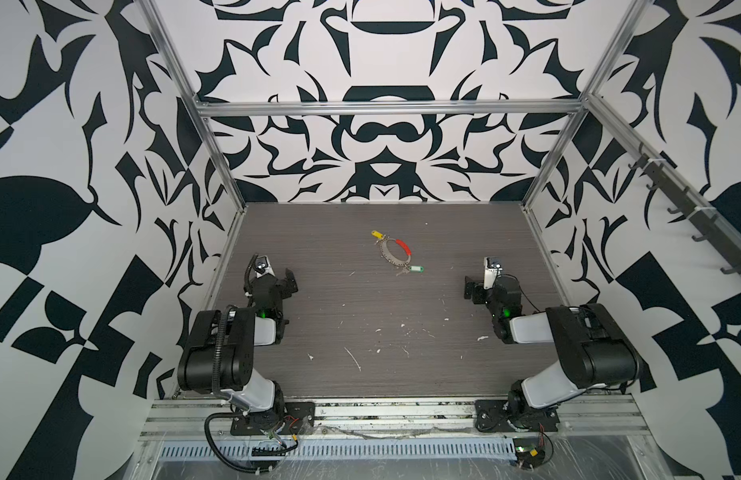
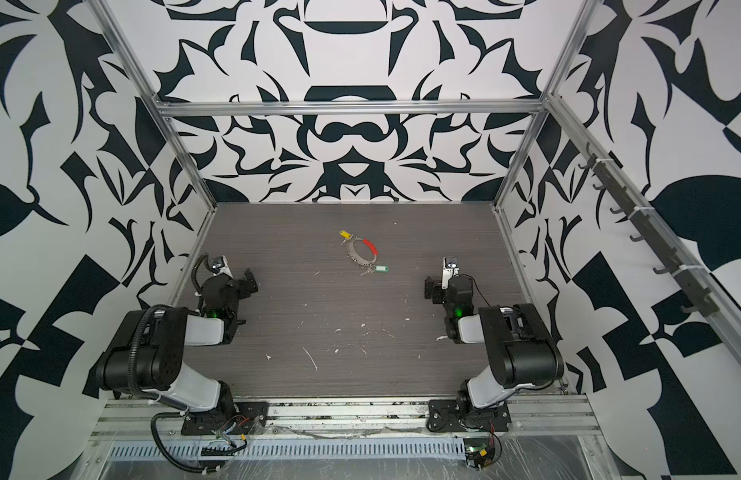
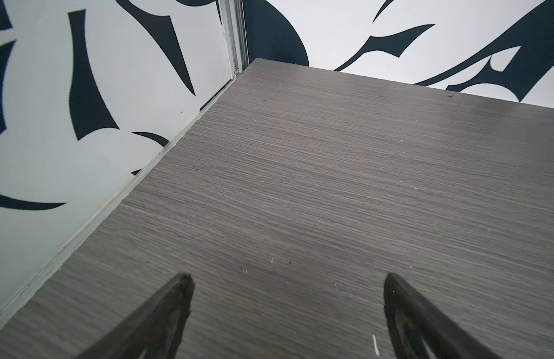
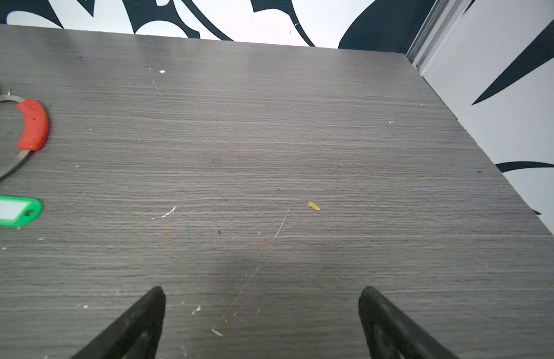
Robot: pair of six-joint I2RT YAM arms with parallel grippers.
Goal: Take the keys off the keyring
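Starting point, nothing done yet. The keyring (image 1: 384,254) lies flat on the table (image 1: 360,307), mid-width and toward the back wall. Both keys look attached to it: the yellow-tagged key (image 1: 376,235) touches the hoop's far-left edge and the green-tagged key (image 1: 414,270) its near-right edge. The red sleeve (image 1: 403,246) sits on the right arc. Your left gripper (image 3: 288,279) has its jaws spread wide with nothing between them, parked by the left wall, well apart from the ring. Your right gripper (image 4: 261,292) is the same, wide and empty on the right side; its wrist view shows the sleeve and green tag only at the frame edge. You have both keys left to take off, and neither claw touches anything
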